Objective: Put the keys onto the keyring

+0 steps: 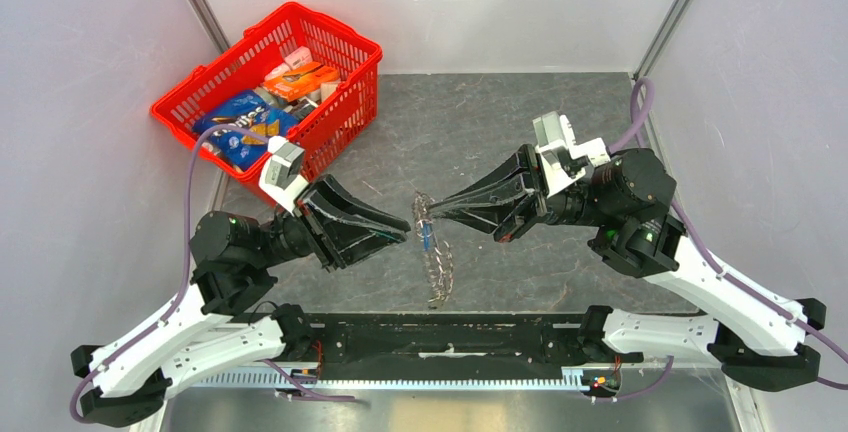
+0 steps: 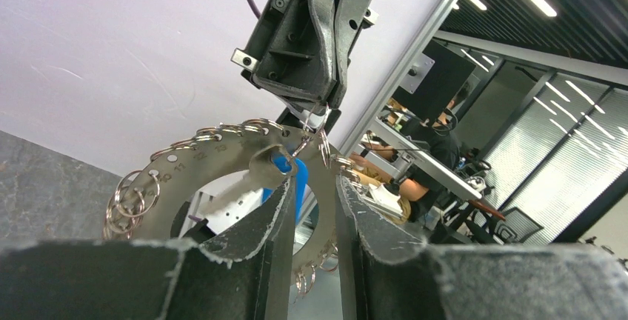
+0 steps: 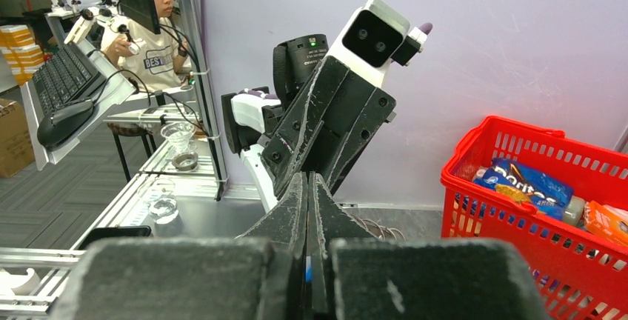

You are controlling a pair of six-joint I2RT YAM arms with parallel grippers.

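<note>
The keyring [image 1: 437, 262] is a flat metal ring plate [image 2: 200, 153] with numbered holes and several small split rings, hanging edge-on above the table. My right gripper [image 1: 430, 212] is shut on its top edge [image 2: 317, 112]; in the right wrist view the fingers [image 3: 307, 179] are pressed together, with a blue sliver low between them. One key with a blue head [image 2: 282, 164] and a silvery blade hangs at the plate's top, beyond my left gripper's fingertips. My left gripper [image 1: 408, 227] stands open [image 2: 317, 181], its tips just short of the plate.
A red basket [image 1: 330, 42] of snack packets stands at the back left, also at the right of the right wrist view [image 3: 518, 131]. Grey walls close in the sides and back. A black rail [image 1: 450, 337] runs along the near edge between the arm bases.
</note>
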